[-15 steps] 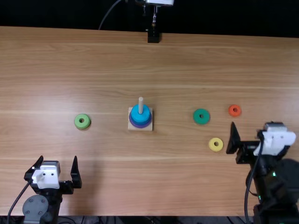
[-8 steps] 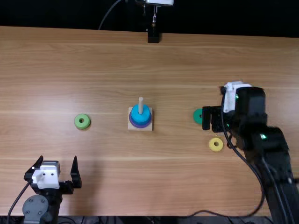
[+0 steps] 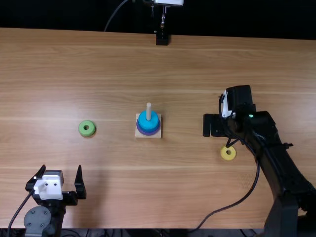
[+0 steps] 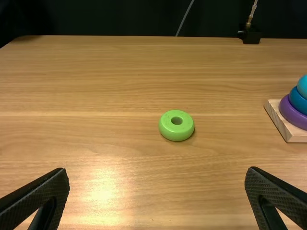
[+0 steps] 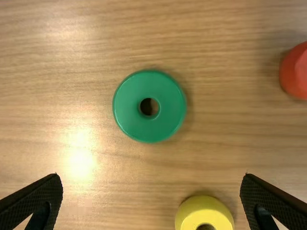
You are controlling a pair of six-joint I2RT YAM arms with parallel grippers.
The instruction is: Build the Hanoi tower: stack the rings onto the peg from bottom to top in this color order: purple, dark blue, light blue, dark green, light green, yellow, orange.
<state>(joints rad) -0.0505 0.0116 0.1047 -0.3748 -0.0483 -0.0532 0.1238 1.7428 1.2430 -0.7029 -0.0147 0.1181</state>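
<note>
Reaching over the table's right part, the right gripper (image 3: 212,126) was released and empty, its two fingers spread wide. The right wrist view showed the dark green ring (image 5: 125,108) lying flat on the table, apart from both fingers, with the orange ring (image 5: 292,74) well away from it. The yellow ring (image 3: 227,156) lay on the near side of the right gripper, flat on the wood.

Near the table's middle stood the square wooden base (image 3: 139,136) with its upright peg (image 3: 148,109). The purple ring (image 3: 148,133) was lowest on it, the dark blue ring (image 4: 296,100) rested on that, and the light blue ring (image 4: 303,86) sat on top.

At the near left, the left gripper (image 3: 61,168) was released too, its fingers wide apart and holding nothing. The light green ring (image 3: 82,129) lay flat on the table beyond it, left of the base.
</note>
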